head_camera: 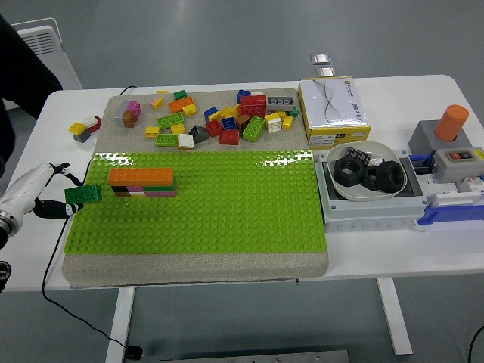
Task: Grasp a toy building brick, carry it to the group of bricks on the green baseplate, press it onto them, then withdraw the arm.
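A dark green brick [83, 194] hangs at the left edge of the green baseplate [204, 212], pinched in my left hand [66, 190], which is shut on it. The hand is white with black fingertips [60, 168] and reaches in from the picture's left edge. The group of bricks [142, 182] stands on the baseplate's upper left, orange on top with brown, pink and green layers below. The held brick is a short way left of that group and apart from it. My right hand is not in the picture.
Several loose bricks [219, 121] lie on the grey mat behind the baseplate, and a few more [85, 128] sit on the table at left. A yellow-white box [333, 110], a bowl of black nuts [367, 175] and a switch box [454, 151] stand at right. A dark shape [19, 68] fills the top left corner.
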Robot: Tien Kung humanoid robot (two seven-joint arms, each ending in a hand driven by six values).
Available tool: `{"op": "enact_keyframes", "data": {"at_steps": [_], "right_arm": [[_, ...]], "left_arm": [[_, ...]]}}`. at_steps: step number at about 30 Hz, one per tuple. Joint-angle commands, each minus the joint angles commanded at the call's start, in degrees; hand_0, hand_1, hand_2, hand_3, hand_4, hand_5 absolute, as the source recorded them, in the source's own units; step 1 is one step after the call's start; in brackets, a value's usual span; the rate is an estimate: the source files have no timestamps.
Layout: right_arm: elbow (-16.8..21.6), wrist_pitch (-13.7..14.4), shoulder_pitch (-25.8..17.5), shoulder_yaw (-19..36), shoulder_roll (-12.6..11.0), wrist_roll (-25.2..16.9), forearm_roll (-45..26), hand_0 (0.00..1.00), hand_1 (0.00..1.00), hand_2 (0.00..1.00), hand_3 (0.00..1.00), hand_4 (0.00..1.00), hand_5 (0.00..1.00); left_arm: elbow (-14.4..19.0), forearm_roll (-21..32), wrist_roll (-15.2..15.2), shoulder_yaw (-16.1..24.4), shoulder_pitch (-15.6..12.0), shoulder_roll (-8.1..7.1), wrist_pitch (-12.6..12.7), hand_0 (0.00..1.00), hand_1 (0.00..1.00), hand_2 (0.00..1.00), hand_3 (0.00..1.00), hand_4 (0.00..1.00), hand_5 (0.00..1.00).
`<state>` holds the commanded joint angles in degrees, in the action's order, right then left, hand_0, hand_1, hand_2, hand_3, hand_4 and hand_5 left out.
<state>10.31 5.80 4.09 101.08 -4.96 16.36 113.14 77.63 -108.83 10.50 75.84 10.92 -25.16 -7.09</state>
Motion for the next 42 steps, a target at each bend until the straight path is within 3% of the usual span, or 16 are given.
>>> {"op": "enact_keyframes", "data": {"at_steps": [5,9,13,15,17,19,24,27,30,42], "right_arm": [[0.00,0.02,0.12,0.05,-0.21,0.04,-0.20,0.676,0.668,0.645,0.753,0.893,0.998],[0.00,0.03,0.36,0.17,-0.53,0.08,-0.20,0.680,0.668,0.645,0.752,0.894,0.998],[0.00,0.02,0.64,0.36,-0.90,0.12,-0.13,0.680,0.668,0.645,0.752,0.894,0.998],[0.00,-0.01,0.77,0.49,-1.05,0.13,-0.03,0.677,0.668,0.638,0.749,0.896,0.998],[0.00,-0.05,0.94,0.64,-1.14,0.14,0.20,0.677,0.668,0.638,0.749,0.896,0.998],[0.00,-0.09,1.15,0.72,-1.25,0.16,0.42,0.677,0.668,0.638,0.749,0.896,0.998],[0.00,-0.18,1.53,0.87,-1.42,0.20,0.88,0.684,0.667,0.638,0.748,0.898,0.998],[0.00,-0.24,1.62,1.06,-1.51,0.20,1.22,0.683,0.666,0.635,0.747,0.900,0.998],[0.00,-0.30,1.69,1.33,-1.57,0.19,1.63,0.683,0.666,0.635,0.747,0.900,0.998],[0.00,-0.39,1.86,1.85,-1.74,0.15,2.49,0.683,0.667,0.630,0.746,0.909,0.998]], "left_arm": [[4.90,5.47,2.26,-4.48,2.89,-4.73,-2.81,0.934,0.927,0.898,0.423,0.770,0.002],[7.94,11.32,3.71,-9.31,7.32,-8.85,-5.51,0.929,0.925,0.900,0.416,0.758,0.002],[8.09,17.89,5.44,-14.82,12.63,-11.81,-7.90,0.929,0.925,0.900,0.416,0.758,0.002],[7.13,20.72,6.78,-17.67,15.41,-12.15,-8.80,0.925,0.922,0.900,0.413,0.751,0.002],[5.72,22.83,8.16,-20.03,17.78,-11.66,-9.40,0.925,0.922,0.900,0.413,0.751,0.002],[3.57,25.20,9.84,-22.83,20.67,-10.14,-9.57,0.925,0.922,0.900,0.413,0.751,0.002],[-2.46,27.88,12.92,-28.27,27.43,-4.87,-9.01,0.919,0.921,0.911,0.412,0.732,0.002],[-5.96,28.65,13.82,-28.88,30.60,-2.23,-8.99,0.920,0.929,0.923,0.412,0.717,0.002],[-9.21,29.39,14.44,-28.89,32.25,-0.42,-9.27,0.920,0.929,0.923,0.412,0.717,0.002],[-15.31,31.16,14.72,-30.44,34.18,2.22,-10.13,0.919,0.931,0.925,0.408,0.703,0.002]]}}
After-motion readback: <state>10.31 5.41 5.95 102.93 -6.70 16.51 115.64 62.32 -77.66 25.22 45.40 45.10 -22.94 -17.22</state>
